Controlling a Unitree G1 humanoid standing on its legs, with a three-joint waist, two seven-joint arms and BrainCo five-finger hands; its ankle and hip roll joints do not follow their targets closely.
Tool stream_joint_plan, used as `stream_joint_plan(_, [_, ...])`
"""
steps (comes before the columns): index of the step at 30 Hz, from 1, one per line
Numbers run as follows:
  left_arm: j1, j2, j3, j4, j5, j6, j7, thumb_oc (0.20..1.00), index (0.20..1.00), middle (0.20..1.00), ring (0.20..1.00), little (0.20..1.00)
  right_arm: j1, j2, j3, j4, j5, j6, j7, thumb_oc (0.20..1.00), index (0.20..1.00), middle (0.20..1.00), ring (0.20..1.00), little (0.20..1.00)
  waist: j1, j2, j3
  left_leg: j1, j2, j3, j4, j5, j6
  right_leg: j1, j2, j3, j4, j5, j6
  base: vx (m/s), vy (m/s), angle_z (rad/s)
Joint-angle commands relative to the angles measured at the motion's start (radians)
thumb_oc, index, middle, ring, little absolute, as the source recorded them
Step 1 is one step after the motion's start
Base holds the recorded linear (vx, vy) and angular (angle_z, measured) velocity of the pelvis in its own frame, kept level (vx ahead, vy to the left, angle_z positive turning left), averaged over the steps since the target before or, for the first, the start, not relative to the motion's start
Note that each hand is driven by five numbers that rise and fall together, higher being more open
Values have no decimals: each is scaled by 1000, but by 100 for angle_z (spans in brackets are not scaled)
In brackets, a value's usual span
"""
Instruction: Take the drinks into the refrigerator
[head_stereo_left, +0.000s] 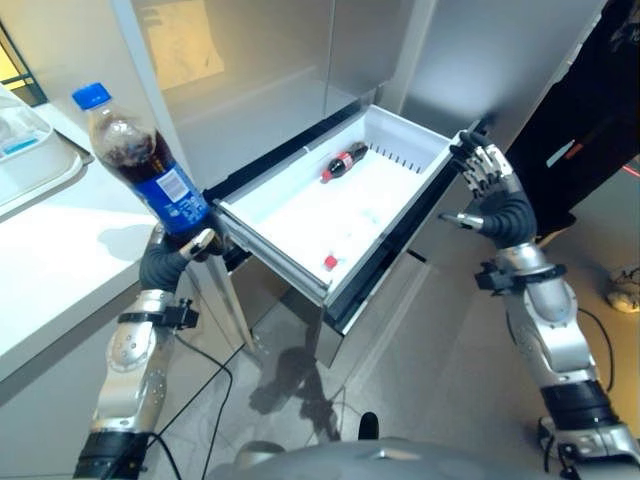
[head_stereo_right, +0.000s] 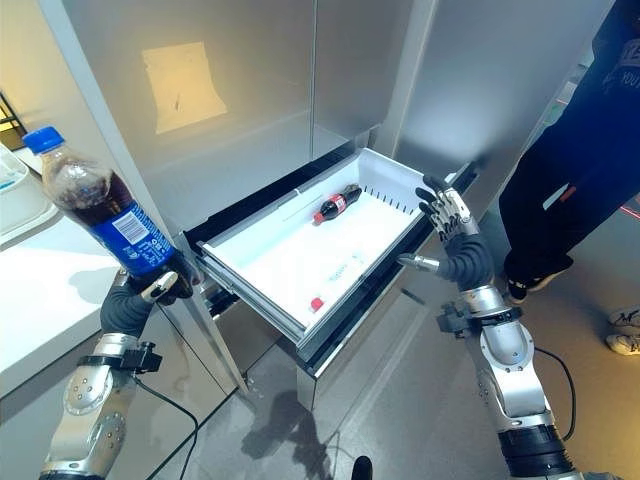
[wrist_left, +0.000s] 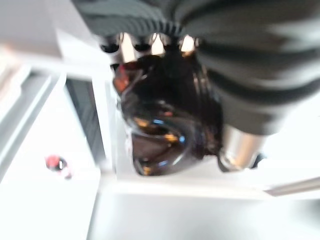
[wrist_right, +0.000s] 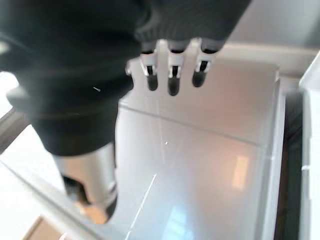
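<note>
Left hand (head_stereo_left: 185, 250) grips a blue-capped cola bottle (head_stereo_left: 140, 160) by its base, tilted above the white counter (head_stereo_left: 60, 260); its wrist view shows the dark bottom. Right hand (head_stereo_right: 455, 235), fingers spread and empty, hovers beside the open white freezer drawer (head_stereo_right: 250, 275), where a small red-labelled bottle (head_stereo_right: 335, 203) lies. A person (head_stereo_right: 570, 170) stands nearby.

Two silver-grey jointed arms are seen, each wrist wrapped in a dark ribbed cover. The left hand (head_stereo_left: 196, 243) and right hand (head_stereo_left: 487, 172) have silver, dark-tipped fingers.
</note>
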Motion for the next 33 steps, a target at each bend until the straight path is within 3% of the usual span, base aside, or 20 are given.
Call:
stream_joint_plan(1, [-102, 63, -5, -210, -82, -85, -100, 200, 200, 200, 200, 200, -96, -72, -17, -8, 73, -21, 41, 1000, 1000, 1000, 1000, 1000, 23, 21, -14, -33, -73, -65, 1, -38, 101, 67, 22, -33, 106, -133, 3, -42, -21, 3])
stream_joint_plan(2, [-93, 95, -43, -250, -114, -67, -147, 200, 200, 200, 200, 200, -111, -98, 30, 17, 180, 4, 98, 1000, 1000, 1000, 1000, 1000, 29, 18, -12, -36, -73, -66, 1, -35, 99, 67, 21, -36, 105, -130, 4, 0, 0, 0])
stream_joint_plan(4, [-91, 111, -61, -261, -125, -64, -163, 200, 200, 200, 200, 200, -125, -107, 56, 35, 227, 12, 117, 1000, 1000, 1000, 1000, 1000, 31, 17, -12, -36, -72, -66, 1, -34, 99, 67, 20, -37, 105, -130, 4, 0, 0, 0])
stream_joint_plan(5, [-100, 160, -112, -284, -135, -57, -193, 200, 200, 200, 200, 200, -179, -145, 128, 69, 283, 33, 152, 1000, 1000, 1000, 1000, 1000, 36, 17, -10, -38, -73, -66, 1, -31, 97, 66, 20, -39, 105, -127, 5, -26, -14, 4])
stream_joint_plan(10, [-133, 268, -184, -299, -138, -46, -238, 200, 200, 200, 200, 200, -310, -212, 288, 114, 388, 88, 230, 1000, 1000, 1000, 1000, 1000, 41, 20, -8, -36, -71, -61, 1, -27, 95, 64, 20, -36, 107, -126, 6, -12, -6, 3])
stream_joint_plan(14, [-213, 385, -308, -286, -132, -27, -275, 200, 200, 200, 200, 200, -459, -212, 469, 132, 517, 152, 301, 1000, 1000, 1000, 1000, 1000, 42, 25, -7, -32, -69, -56, 1, -25, 93, 56, 22, -34, 121, -129, 8, 0, 0, 0])
stream_joint_plan(22, [-301, 486, -434, -216, -48, -26, -291, 200, 200, 200, 200, 200, -531, -180, 624, 39, 667, 229, 387, 1000, 1000, 1000, 1000, 1000, 40, 35, -5, -30, -68, -50, 1, -22, 92, 57, 20, -32, 121, -129, 13, 1, 0, -1])
stream_joint_plan(33, [-295, 471, -448, -169, 11, -29, -277, 200, 200, 200, 200, 200, -522, -136, 689, -92, 718, 268, 428, 1000, 1000, 1000, 1000, 1000, 40, 40, -4, -26, -68, -44, 1, -24, 94, 57, 19, -30, 121, -131, 15, 0, 0, 0])
